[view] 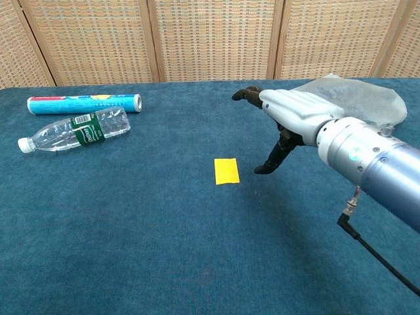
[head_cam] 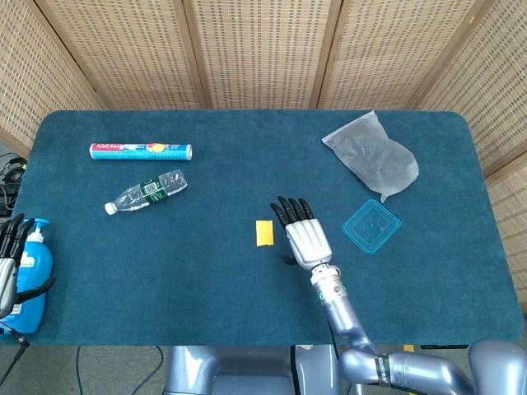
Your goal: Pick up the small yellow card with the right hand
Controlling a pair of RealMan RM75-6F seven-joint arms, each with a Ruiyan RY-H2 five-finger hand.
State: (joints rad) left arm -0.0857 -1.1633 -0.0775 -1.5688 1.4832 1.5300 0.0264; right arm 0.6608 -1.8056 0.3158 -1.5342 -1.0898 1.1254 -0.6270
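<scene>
Small yellow card [head_cam: 263,233], lying flat on the blue table cloth [head_cam: 206,271] near the centre of the head view, a little right of centre in the chest view. Thin, light, probably stiff paper or plastic; no edge raised off the cloth that can be seen. Likely awkward to lift: nothing to wrap around, only an edge to pinch, and apt to slide on the nap when pushed. Best taken by pressing a fingertip near one short edge and bringing the thumb under the opposite side, or by dragging it slightly to tip up a corner. No risk of breakage, some risk of bending.

Right hand [head_cam: 306,239] just right of the card in the head view, palm down, fingers extended and apart, thumb [view: 270,159] hanging down toward the cloth; holding nothing, not touching the card. Above the cloth rather than on it, judged from the chest view.

Left hand [head_cam: 8,263] at the lower left edge of the head view, beside a blue pump bottle [head_cam: 34,271]; fingers loosely spread, whether touching the bottle cannot be told.
</scene>
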